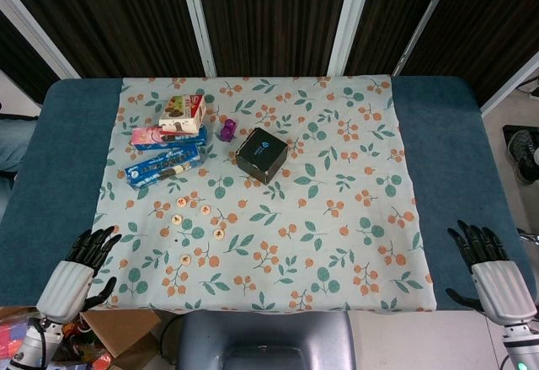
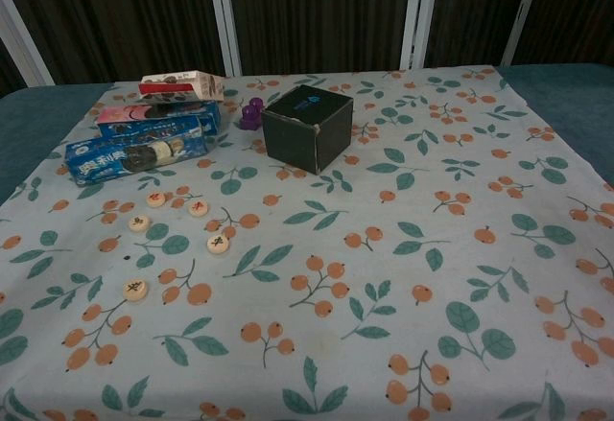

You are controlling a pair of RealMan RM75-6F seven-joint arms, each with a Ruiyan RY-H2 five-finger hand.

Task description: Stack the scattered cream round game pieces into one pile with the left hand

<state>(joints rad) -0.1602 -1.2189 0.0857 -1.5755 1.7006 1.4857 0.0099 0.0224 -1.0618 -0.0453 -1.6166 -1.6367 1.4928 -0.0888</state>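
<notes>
Nothing stacked yet: five cream game pieces (image 2: 219,243) lie scattered apart on the floral cloth (image 1: 354,218); left hand (image 1: 80,269) hovers empty, fingers spread, as does right hand (image 1: 488,265)

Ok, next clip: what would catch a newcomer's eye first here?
Probably the black box standing mid-table on the floral cloth, with a stack of snack boxes to its left and a small purple object between them. Nearer the robot, the cream round game pieces lie scattered singly, none stacked. Both the left hand and right hand hover open above the table's near corners, holding nothing.
</notes>
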